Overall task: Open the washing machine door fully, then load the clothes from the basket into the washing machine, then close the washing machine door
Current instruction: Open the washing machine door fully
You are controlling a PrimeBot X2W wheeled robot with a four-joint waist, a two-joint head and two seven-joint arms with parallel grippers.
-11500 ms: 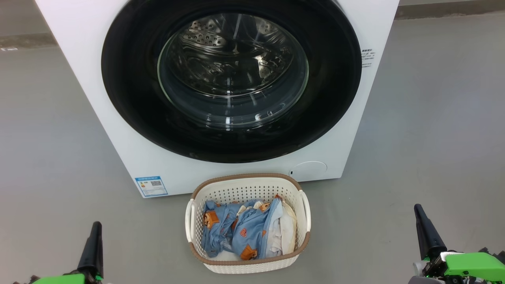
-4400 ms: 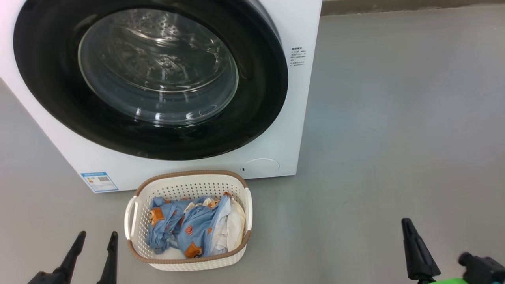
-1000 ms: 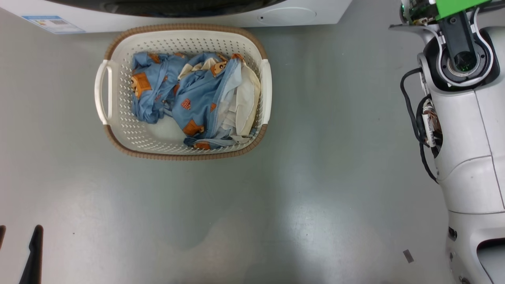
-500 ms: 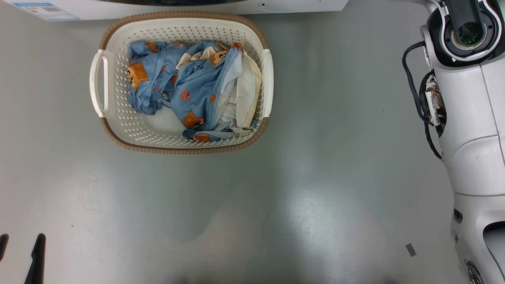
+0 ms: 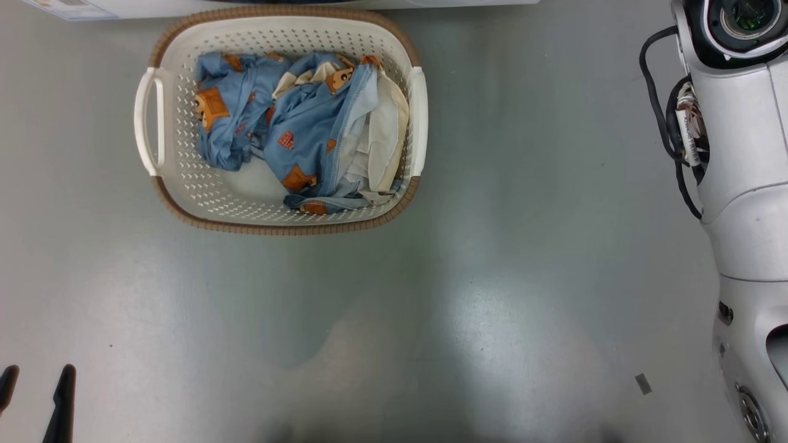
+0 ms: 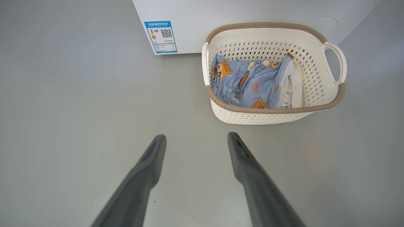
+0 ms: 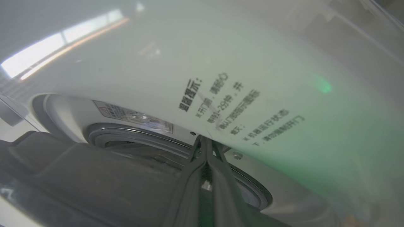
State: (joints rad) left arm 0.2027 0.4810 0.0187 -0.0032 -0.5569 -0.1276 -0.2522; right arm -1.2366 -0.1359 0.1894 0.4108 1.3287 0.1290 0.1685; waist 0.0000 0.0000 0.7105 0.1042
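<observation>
The cream basket point(image 5: 277, 229) with the brown rim stands on the grey floor against the washing machine point(image 5: 154, 6). The blue, orange-patched and cream clothes point(image 5: 308, 129) lie inside it. My left gripper point(image 5: 37, 384) hangs open and empty at the lower left, well short of the basket point(image 6: 271, 110) and its clothes point(image 6: 262, 85); its own view shows it point(image 6: 195, 140) low over bare floor. My right gripper point(image 7: 204, 142) is shut, its tips at the seam where the dark washing machine door point(image 7: 79, 176) meets the white washing machine front point(image 7: 252, 63). Grey gasket point(image 7: 126, 135) shows behind the door's edge.
My pale right forearm point(image 5: 745, 154) with its black cables runs up the right edge of the head view. A blue label point(image 6: 161, 36) marks the washer's lower corner. A small grey scrap point(image 5: 643, 383) lies on the floor at the lower right.
The head camera has tipped a little, so the basket sits higher in the picture. My right forearm has slid further up and out of the top right corner. The left gripper stays open.
</observation>
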